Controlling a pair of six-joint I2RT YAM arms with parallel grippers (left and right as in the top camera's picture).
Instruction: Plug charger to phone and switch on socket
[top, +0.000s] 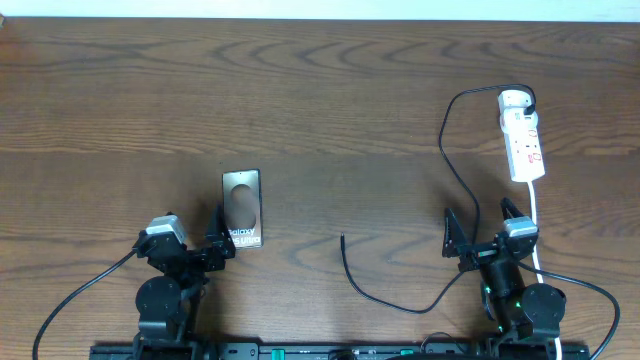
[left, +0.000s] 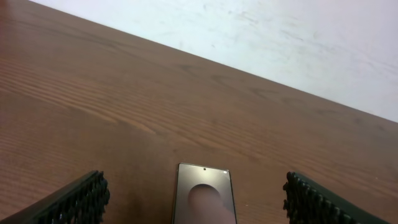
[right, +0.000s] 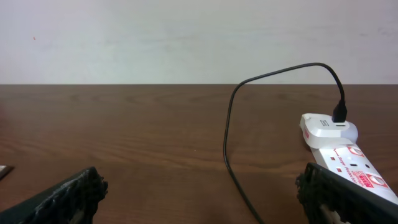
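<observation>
Gripping risk: charger (top: 352, 272) tip is thin and may slip
Left gripper (top: 218, 248): wide open, empty
Right gripper (top: 480, 228): wide open, empty

I work at a plain test bench in a lab: a dark wood-grain surface (top: 320, 100) against a bare white wall (right: 155, 37).

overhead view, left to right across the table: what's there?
left pincer → phone → charger's free plug tip → right pincer → socket
</observation>
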